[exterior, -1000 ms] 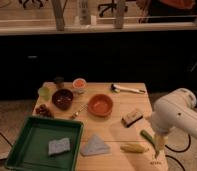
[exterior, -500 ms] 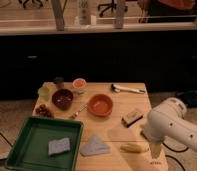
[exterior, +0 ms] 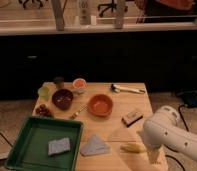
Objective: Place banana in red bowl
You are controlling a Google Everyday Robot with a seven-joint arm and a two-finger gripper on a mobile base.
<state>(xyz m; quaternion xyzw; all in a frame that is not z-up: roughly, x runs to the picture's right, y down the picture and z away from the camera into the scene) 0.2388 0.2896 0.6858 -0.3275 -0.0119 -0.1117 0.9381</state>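
Observation:
The banana (exterior: pixel 133 148) is small and pale yellow and lies near the table's front right edge. The red bowl (exterior: pixel 100 105) is round, shallow and orange-red; it sits empty at the table's middle, well behind and left of the banana. My gripper (exterior: pixel 152 155) hangs below the white arm (exterior: pixel 168 134) at the front right corner, just right of the banana's end. The green chili pepper is hidden behind the arm.
A green tray (exterior: pixel 22 150) with a grey sponge (exterior: pixel 59 146) is at front left, a grey cloth (exterior: pixel 94 145) beside it. A maroon bowl (exterior: pixel 62 98), orange-filled cup (exterior: pixel 79 84), grapes (exterior: pixel 42 111), brown block (exterior: pixel 132 117) and utensil (exterior: pixel 127 89) lie around the red bowl.
The arm has swung down and left toward the table's front right corner, closer to the banana, and now covers the green pepper. The objects on the table have not moved.

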